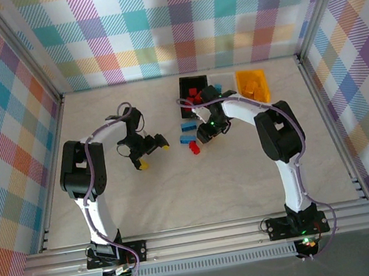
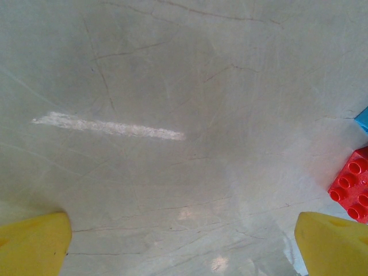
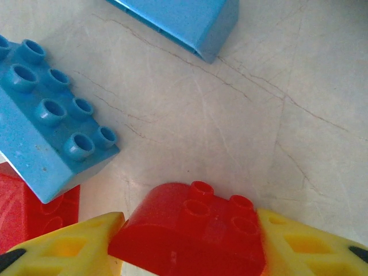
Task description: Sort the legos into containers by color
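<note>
Left of the tabletop's (image 2: 172, 86) centre, the left gripper (image 1: 153, 154) hangs released over bare surface, a stray red brick (image 2: 352, 184) at its wrist view's right edge. Right of centre, the right gripper (image 3: 190, 247) grasps a rounded red lego (image 3: 192, 221), apparently just off the tabletop. Loose blue legos (image 3: 54, 132) crowd it, so a straight vertical lift seems wise before carrying to the black bin (image 1: 193, 87), which holds red pieces. White bin (image 1: 221, 79) and yellow-orange bin (image 1: 253, 83) follow along the far edge. Wrist view resolves the grasp; overhead view locates the bins.
</note>
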Tool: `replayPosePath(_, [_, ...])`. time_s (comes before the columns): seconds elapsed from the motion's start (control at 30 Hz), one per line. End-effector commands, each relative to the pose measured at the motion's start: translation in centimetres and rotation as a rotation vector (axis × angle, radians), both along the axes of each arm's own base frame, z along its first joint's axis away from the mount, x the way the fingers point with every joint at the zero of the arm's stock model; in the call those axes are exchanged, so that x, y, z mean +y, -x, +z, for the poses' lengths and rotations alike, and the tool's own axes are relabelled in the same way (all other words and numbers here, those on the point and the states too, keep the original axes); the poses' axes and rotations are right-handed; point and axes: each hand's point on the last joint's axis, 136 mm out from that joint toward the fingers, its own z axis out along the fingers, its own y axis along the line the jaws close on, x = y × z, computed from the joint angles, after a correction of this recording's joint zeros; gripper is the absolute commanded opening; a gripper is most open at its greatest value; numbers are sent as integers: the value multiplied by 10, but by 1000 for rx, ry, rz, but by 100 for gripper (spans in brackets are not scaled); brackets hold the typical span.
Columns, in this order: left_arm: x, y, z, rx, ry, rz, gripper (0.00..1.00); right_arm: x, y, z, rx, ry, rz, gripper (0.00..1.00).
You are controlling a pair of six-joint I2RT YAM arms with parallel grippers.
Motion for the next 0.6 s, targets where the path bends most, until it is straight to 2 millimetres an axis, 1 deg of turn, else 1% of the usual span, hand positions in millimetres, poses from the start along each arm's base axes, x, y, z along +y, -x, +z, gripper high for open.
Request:
replayPosePath(0.0, [2, 3, 3, 8, 5, 4, 100, -1, -2, 9, -22, 6, 11, 53])
replayPosePath(0.1, [1, 1, 3, 7, 7, 5, 100, 1, -6, 29, -54, -7, 12, 53])
replayPosePath(0.17, [1, 0, 3, 6, 9, 7, 100, 4, -14, 50, -97, -29, 8, 54])
replayPosePath(0.23, [0, 0, 3, 7, 12, 4, 100, 7, -26, 68, -134, -52, -2, 54])
replayPosePath(0.33, [-2, 0, 6, 3, 11, -6, 100, 10, -47, 85, -176, -79, -19, 55])
replayPosePath(0.43, [-2, 1, 9, 1, 1, -23, 100, 13, -73, 92, -209, -95, -33, 55])
replayPosePath(0.57, [0, 6, 11, 7, -5, -29, 100, 11, -115, 92, -263, -94, -67, 55])
